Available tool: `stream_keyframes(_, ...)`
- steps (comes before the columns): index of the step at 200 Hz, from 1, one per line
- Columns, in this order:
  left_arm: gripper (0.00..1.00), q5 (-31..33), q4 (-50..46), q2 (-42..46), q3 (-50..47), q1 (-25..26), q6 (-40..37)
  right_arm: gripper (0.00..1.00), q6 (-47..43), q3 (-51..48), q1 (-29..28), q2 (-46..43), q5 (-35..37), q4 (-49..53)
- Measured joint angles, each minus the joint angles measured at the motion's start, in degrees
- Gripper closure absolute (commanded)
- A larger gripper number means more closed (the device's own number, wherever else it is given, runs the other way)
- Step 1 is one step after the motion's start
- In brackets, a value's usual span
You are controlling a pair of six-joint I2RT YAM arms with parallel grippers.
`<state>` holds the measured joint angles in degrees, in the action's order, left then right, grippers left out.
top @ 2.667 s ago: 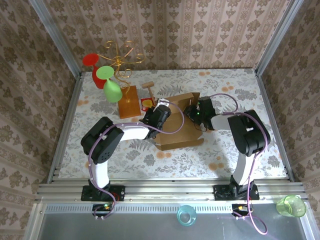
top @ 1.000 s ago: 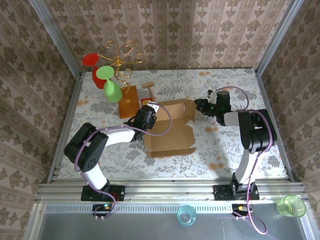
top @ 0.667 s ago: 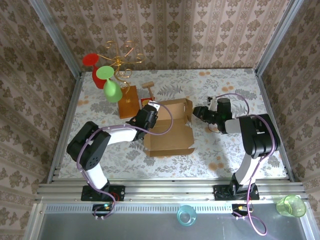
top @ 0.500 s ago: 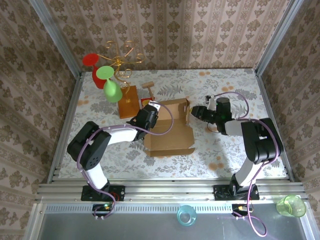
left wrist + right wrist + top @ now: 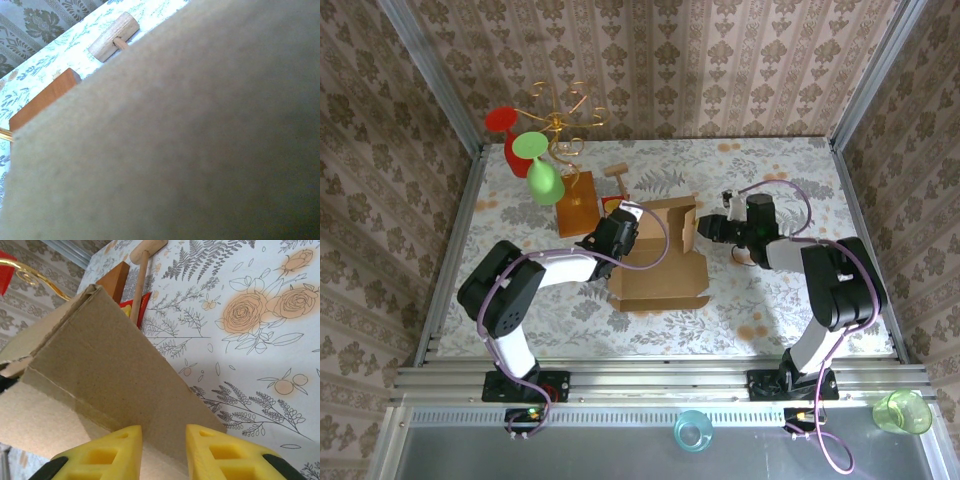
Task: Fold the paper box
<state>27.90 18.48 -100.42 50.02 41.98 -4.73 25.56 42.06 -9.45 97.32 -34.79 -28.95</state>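
Brown paper box (image 5: 660, 268) between low outstretched arms, right gripper (image 5: 163, 436) at flap

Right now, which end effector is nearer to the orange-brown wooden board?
Left. The left end effector sits at the left edge of the paper box, close beside the wooden board; the right end effector is at the opposite, right side.

Matt brown cardboard paper box (image 5: 660, 270) on a printed table cover (image 5: 740, 310).
The box, centre of the overhead view, is plain cardboard, dull and faintly fibrous close up. The cover under it is smooth with a flat floral print. Upper left, the wooden board (image 5: 578, 203) looks smooth and orange-brown, the wire stand (image 5: 560, 125) shiny gold metal. The right gripper (image 5: 163, 432) has matt yellow moulded fingers.
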Motion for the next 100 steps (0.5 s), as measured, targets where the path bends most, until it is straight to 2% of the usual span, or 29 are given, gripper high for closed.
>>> stream_keyframes(100,1.00,0.0,1.0,-0.5,0.0,0.0,-0.4,0.64,-8.9,1.2,-2.4,-1.7,3.5,4.3)
